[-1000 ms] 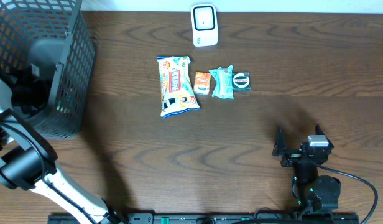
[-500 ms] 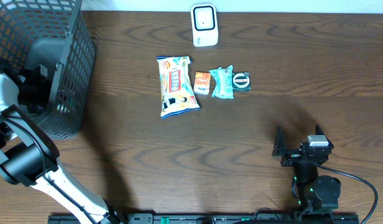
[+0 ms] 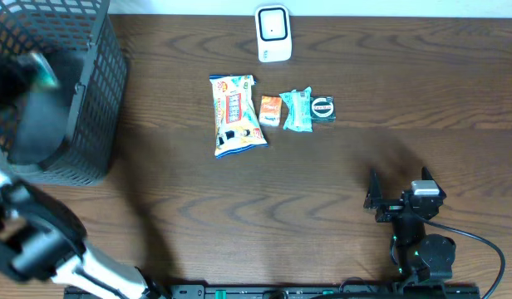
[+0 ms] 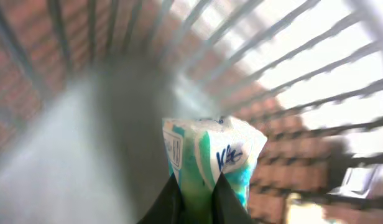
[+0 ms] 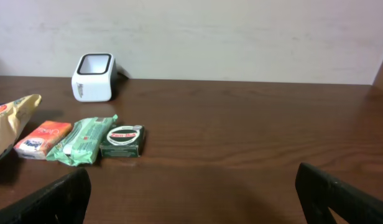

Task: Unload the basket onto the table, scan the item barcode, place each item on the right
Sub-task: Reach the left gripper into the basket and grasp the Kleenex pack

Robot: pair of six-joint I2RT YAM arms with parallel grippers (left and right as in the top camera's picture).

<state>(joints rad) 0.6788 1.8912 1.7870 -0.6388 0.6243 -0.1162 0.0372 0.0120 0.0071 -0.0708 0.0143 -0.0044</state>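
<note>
Judging progress, you're early: pick made, scan not done.

Worktop [image 3: 364, 100] first: dark wood, w/ the mesh basket [image 3: 90, 100] at its left end, well apart from everything else. Left arm [image 3: 40, 241] comes up from the near-left corner toward that basket. The ovhd view is blurred there, so you can't read its pose.

Snack bag [image 3: 236, 115] lies mid-worktop, untouched. Right claw [image 3: 397, 187] sits near the front edge, jaws spread wide, nothing btwn them, so it's idle.

Barcode scanner [image 3: 273, 33] stands at the far edge w/ nothing in front of its window. Near it, just right of the snack bag, is a row of an orange packet [image 3: 271, 110], a green packet [image 3: 296, 110] and a small dark box [image 3: 322, 109]. The last two are touching or nearly so. None is gripped.

Left claw [image 4: 194, 202] is clamped on the lower end of a teal-and-white packet [image 4: 210, 155], which stands upright btwn the fingers [image 4: 168, 202]. The wrist view shows basket bars all round, so the pkt is inside the basket. It's off the floor. A small printed panel on its left face may be the barcode, but it's too smeared to confirm.

Left to do, imo:
- lift the pkt clear of the rim
- carry it across to the scanner
- turn the code face to the window

Approx the first third is done, and the scan itself is all ahead.
</note>
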